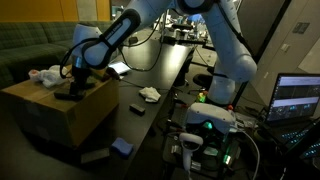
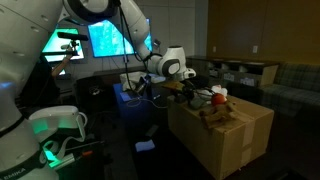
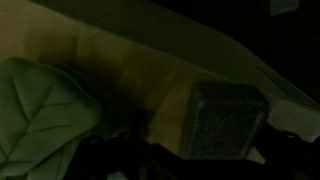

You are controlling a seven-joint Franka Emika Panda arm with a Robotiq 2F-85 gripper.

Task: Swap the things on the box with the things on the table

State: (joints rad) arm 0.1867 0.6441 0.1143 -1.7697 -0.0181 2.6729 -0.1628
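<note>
Now the end effector [image 1: 73, 84] hovers over the box [image 1: 60, 118] with jaws spread wide (a dark block between them), while a crumpled white item [image 1: 149, 94] lies on the worktop [image 1: 168, 62].

Arm [image 1: 228, 45]: glossy white shells, rounded, with dark bands at the joints. Base [image 1: 213, 124]: white housing, glowing green. Gripper [image 1: 72, 88]: black body; block between its jaws grey, finely textured, square-edged.

Pincer [image 1: 72, 86] low over the box [image 1: 58, 116] beside the table [image 1: 165, 68]
</note>
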